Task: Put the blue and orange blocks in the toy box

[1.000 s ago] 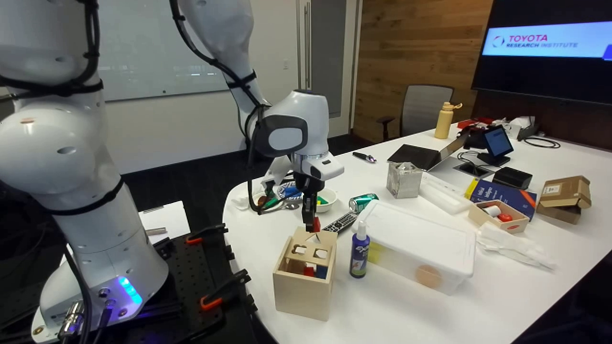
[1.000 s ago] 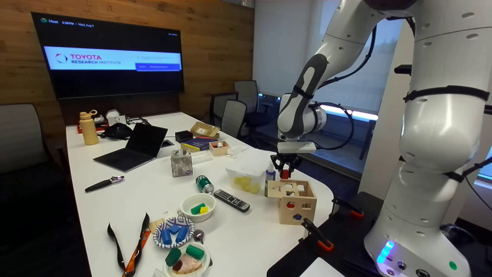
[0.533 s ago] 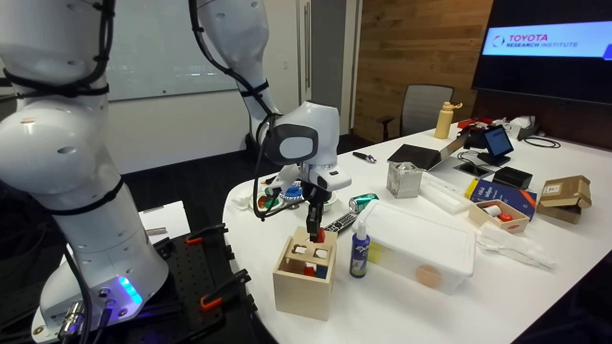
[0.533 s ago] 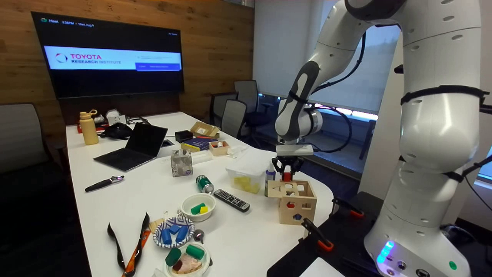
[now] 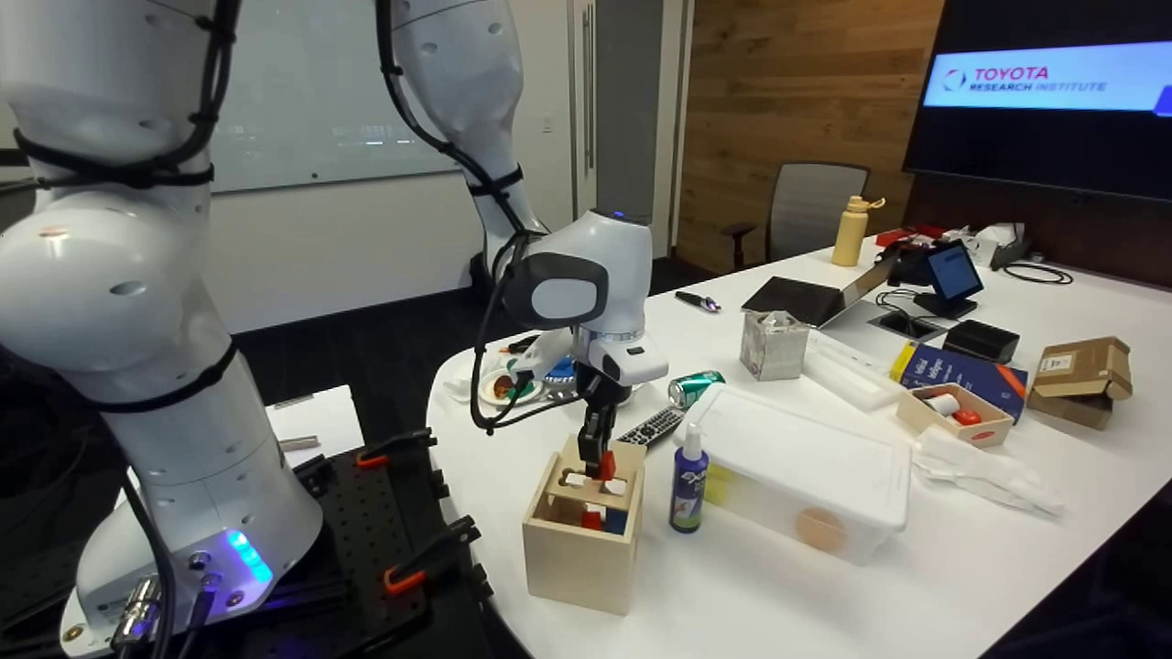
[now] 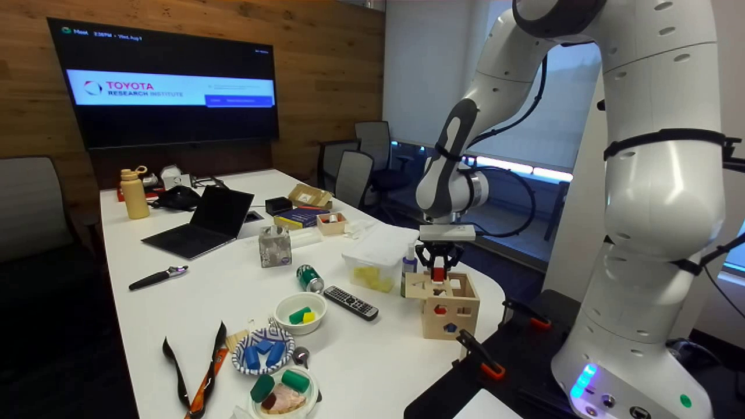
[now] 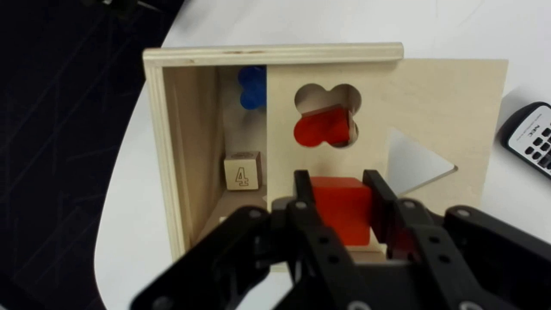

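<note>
Claw pinching the red-orange block by 2 opposite faces, over the toy box, likely to drop it through a cutout in the lid. Lid sits part-open, jutting past the toy box's edge, maybe for easier drops. 1 blue block inside the toy box, partly hidden under lid; can't tell if it's the task's. What's directly beneath the held block is covered; lid contact unclear.

On the white worktop a purple-blue spray bottle stands upright beside a lidded plastic container; a green can lies on its side just beside a remote; an open laptop sits near a yellow bottle; a wall screen reads TOYOTA RESEARCH INSTITUTE.
</note>
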You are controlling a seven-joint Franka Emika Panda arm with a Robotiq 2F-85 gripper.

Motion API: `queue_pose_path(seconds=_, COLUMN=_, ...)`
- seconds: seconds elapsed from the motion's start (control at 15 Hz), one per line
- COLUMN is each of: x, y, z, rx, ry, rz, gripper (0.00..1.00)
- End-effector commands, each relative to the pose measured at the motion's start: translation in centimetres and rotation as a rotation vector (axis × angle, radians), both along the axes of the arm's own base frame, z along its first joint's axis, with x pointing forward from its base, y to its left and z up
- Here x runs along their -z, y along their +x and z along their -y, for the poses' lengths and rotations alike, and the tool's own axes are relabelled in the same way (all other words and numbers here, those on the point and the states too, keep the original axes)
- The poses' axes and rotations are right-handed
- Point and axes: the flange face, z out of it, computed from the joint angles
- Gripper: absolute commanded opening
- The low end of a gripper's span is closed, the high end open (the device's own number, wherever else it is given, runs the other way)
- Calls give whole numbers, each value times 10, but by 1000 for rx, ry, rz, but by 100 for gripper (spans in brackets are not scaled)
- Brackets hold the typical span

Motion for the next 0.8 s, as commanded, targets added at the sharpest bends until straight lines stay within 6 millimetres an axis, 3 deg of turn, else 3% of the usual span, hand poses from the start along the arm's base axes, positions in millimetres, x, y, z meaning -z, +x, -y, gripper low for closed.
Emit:
queue_pose_path(seconds=0.0, x=3, y=0, z=3, rx=33, ry=3, rz=-3, gripper=8)
queue_pose_path(seconds=0.73, x=9, y=13, z=8, rx=51, ry=3, rz=1, gripper=8)
